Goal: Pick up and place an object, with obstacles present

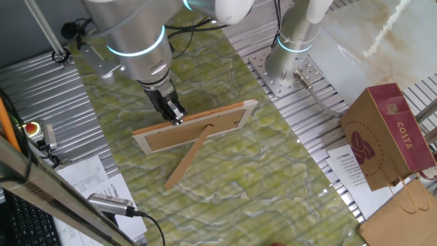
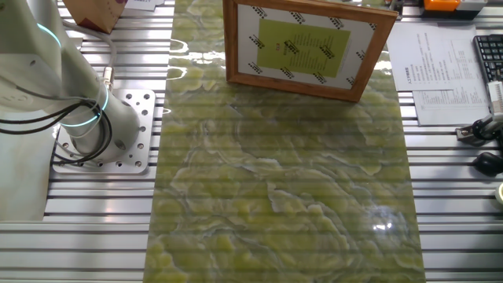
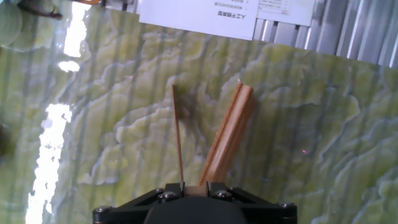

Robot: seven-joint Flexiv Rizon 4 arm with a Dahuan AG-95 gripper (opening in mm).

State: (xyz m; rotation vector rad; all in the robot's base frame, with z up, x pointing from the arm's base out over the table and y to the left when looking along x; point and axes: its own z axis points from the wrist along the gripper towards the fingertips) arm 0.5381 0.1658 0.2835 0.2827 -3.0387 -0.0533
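Observation:
A light wooden picture frame stands tilted on the green marbled mat, back showing, with its long flat prop leg reaching toward the front. The other fixed view shows its front, holding a green print. My gripper sits on the left part of the frame's top edge. In the hand view my gripper has wood pinched between the two black fingers. From there a broad wooden strip and a thin one run away over the mat. No other loose object shows.
A brown paper bag stands at the right, off the mat. The arm's base is bolted at the back. Papers, a red button and a microphone lie at the left. A keyboard is at the near left corner.

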